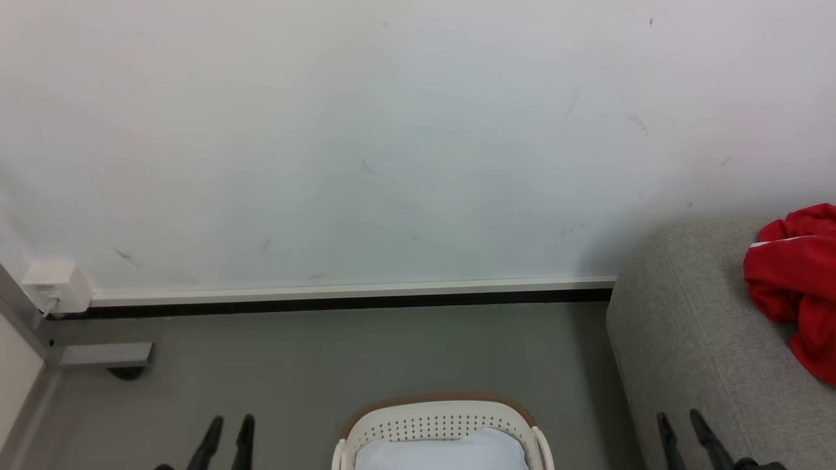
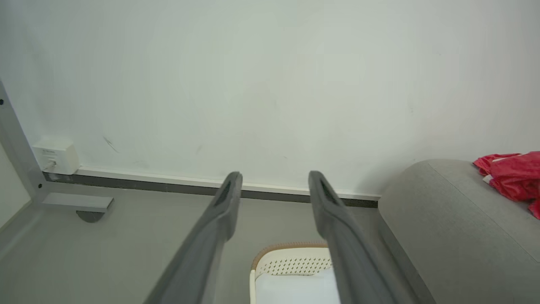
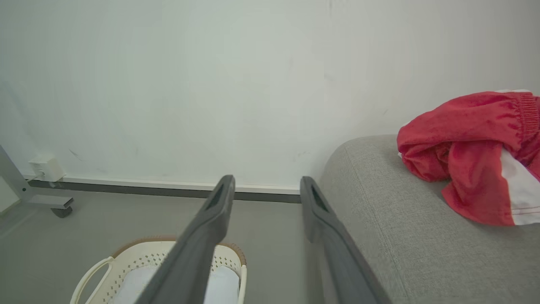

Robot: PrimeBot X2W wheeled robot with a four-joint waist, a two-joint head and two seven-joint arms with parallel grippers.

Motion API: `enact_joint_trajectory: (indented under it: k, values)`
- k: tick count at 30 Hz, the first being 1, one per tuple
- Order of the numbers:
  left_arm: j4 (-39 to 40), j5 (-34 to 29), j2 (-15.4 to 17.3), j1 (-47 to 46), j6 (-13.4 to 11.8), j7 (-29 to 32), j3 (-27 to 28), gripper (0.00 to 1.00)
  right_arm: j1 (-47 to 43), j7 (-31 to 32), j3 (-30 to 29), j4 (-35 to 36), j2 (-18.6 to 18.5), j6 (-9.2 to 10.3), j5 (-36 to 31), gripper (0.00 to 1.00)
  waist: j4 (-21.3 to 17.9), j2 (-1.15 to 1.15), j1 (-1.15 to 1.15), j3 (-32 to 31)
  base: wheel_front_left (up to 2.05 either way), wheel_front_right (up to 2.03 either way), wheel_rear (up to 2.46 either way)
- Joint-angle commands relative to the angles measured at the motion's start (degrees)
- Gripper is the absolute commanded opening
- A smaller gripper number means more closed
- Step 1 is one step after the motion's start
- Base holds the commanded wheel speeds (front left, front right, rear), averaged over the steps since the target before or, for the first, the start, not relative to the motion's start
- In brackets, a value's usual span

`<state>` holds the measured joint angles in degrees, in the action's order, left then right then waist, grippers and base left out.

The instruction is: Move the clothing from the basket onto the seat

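Judging transfer complete | red garment point(image 1: 793, 287) lies bunched on grey sofa point(image 1: 686, 339), right of right jaws | laundry basket point(image 1: 437, 418), between left jaws and right jaws, holds pale cushion point(image 1: 441, 450) | both pairs spread, empty | next: likely nothing further, keep arms clear.

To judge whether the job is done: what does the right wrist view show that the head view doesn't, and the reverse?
Right wrist view: the white panel and ribbed waistband of the clothing. Head view: the left gripper, open, at lower left. Both: the clothing lying on the seat, and the basket holding a pale cushion.
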<state>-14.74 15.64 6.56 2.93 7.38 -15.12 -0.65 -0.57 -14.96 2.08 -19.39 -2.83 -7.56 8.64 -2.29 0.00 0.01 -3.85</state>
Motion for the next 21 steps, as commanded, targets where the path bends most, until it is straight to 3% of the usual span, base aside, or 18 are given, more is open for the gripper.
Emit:
enact_joint_trajectory:
  k: [1,21]
  values:
    - [-0.5,0.1,-0.4,0.2,0.0,0.1,-0.1,0.00,-0.3,0.1,0.0,-0.5,0.0,0.00,0.1,0.00,0.0,0.00,0.00,0.0,0.00,0.00,0.00]
    - [-0.7,17.8,-1.4,-1.8,0.0,5.1,1.6,0.00,1.1,5.2,-2.1,0.4,0.0,0.02,19.4,0.00,0.3,0.00,0.00,0.6,0.00,0.00,0.00]
